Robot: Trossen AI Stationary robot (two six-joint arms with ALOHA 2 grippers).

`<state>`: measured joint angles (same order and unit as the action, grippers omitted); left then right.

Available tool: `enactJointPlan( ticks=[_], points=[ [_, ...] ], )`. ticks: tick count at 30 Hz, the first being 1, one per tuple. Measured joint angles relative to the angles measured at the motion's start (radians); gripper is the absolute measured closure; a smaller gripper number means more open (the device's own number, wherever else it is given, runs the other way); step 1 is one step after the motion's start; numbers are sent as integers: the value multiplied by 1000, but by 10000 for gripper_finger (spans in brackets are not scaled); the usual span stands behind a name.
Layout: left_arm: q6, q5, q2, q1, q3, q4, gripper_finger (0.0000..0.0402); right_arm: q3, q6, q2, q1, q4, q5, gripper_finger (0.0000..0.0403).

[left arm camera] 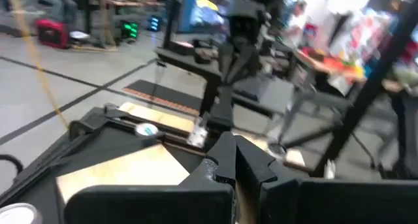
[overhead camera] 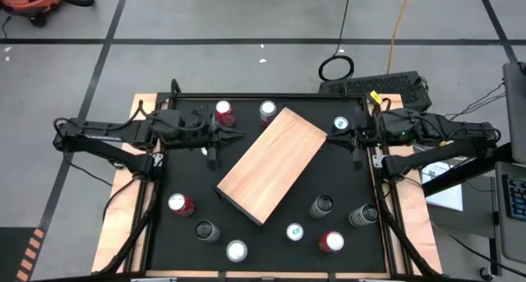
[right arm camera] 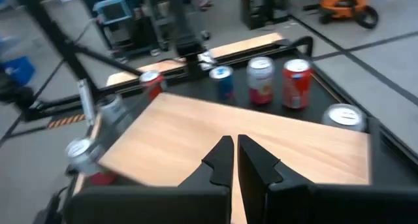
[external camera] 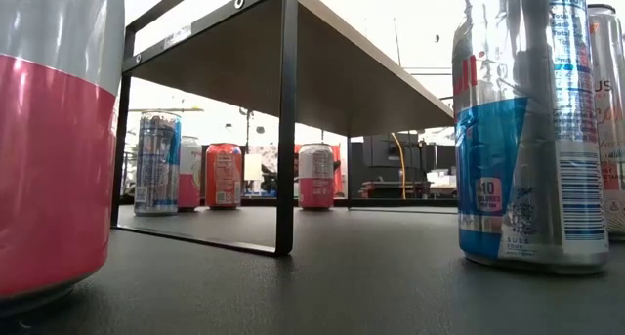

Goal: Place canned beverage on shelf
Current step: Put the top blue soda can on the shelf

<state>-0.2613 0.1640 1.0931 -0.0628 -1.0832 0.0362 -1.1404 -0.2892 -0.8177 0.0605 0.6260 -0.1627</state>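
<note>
- Shelf (overhead camera: 272,164): tan wooden board, set diagonally at mid-desk, one corner toward the far right, the other toward the near left; seen from the low view (external camera: 322,71) as a raised top on thin black legs.
- Left tool (overhead camera: 233,136): hovering over the far left of the desk (overhead camera: 197,183), just off the shelf's left edge, fingers (left arm camera: 225,160) together, holding nothing.
- Right tool (overhead camera: 335,136): at the far right of the desk, just off the shelf's far right corner, fingers (right arm camera: 222,160) together, also holding nothing.
- Red can (overhead camera: 224,113): upright at the far edge, right beside the left tool.
- Silver-topped can (overhead camera: 268,112): upright at the far edge, near the shelf's far corner.
- Blue-topped can (overhead camera: 341,124): upright at the far right, just beside the right tool.
- Near-left cans: a red one (overhead camera: 180,204) and a dark one (overhead camera: 205,230), both upright, apart from the shelf.
- Near-edge can (overhead camera: 237,251): silver top, below the shelf's near corner.
- Near-right cluster: two dark cans (overhead camera: 321,205) (overhead camera: 362,216), a teal-topped one (overhead camera: 295,232), a red one (overhead camera: 331,242), all upright on the desk.
- No can on the shelf top.
- Low view: a pink-and-silver can (external camera: 54,130) and a blue-and-silver can (external camera: 527,130) close to the camera, four more in a row beyond the shelf legs.
</note>
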Motion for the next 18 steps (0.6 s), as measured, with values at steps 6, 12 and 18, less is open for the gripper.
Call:
enactJointPlan(
  ticks=[6, 12, 18],
  points=[
    [-78, 107, -5, -4, 0, -7, 402, -1, -110, -1, -86, 36, 2, 403],
    [-169, 128, -3, -12, 0, -3, 402, -1, -133, -19, -166, 106, 54, 403],
    [-201, 151, -2, -11, 0, 9, 402, -1, -151, -23, -225, 150, 113, 403]
  ],
)
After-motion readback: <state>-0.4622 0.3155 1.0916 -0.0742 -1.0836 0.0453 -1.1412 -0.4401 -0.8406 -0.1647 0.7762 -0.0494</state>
